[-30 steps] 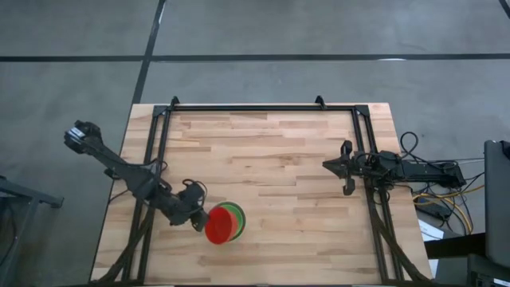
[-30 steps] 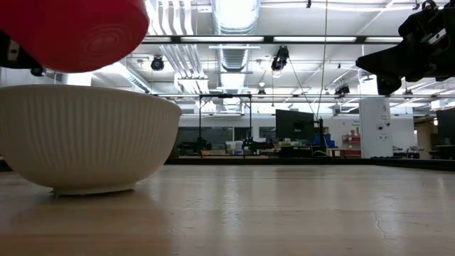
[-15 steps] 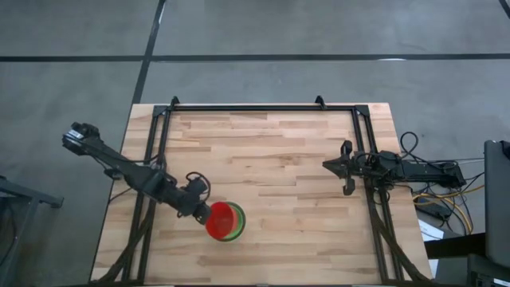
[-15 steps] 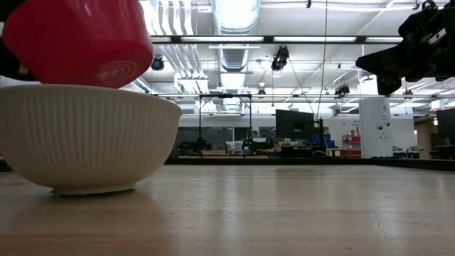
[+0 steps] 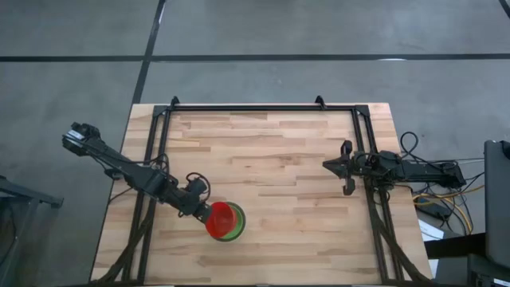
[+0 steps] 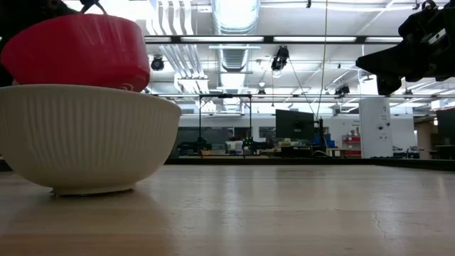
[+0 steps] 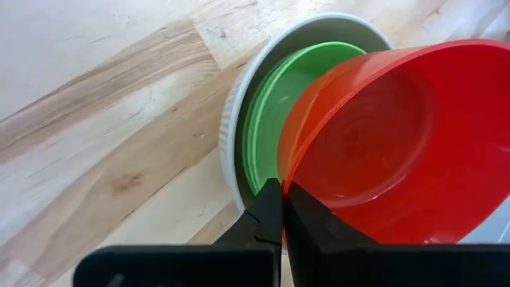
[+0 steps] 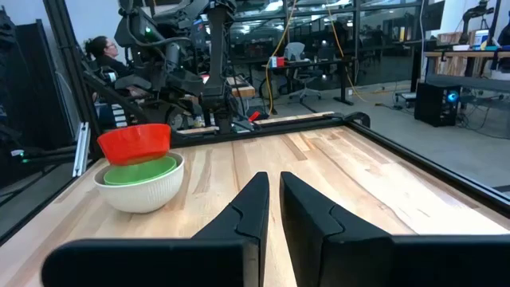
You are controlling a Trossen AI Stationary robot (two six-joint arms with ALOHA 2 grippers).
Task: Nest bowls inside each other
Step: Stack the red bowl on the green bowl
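One left pincer (image 7: 280, 209) pinches shut on the red bowl's (image 7: 382, 143) rim.

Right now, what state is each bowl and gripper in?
red bowl: held above the stack, tilted, not seated
green bowl: nested in the white bowl
white bowl: upright on the table
left gripper: shut on the red bowl's rim
right gripper: empty, hovering apart

arms: 2, dark, slim jointed links | left arm (image 5: 119, 167): black, pale grey block at its base end, black cable loop by the wrist | right arm (image 5: 398, 167): black, looped black cables at its base | fingers (image 8: 253, 209): matte black, flat, tapering to tips
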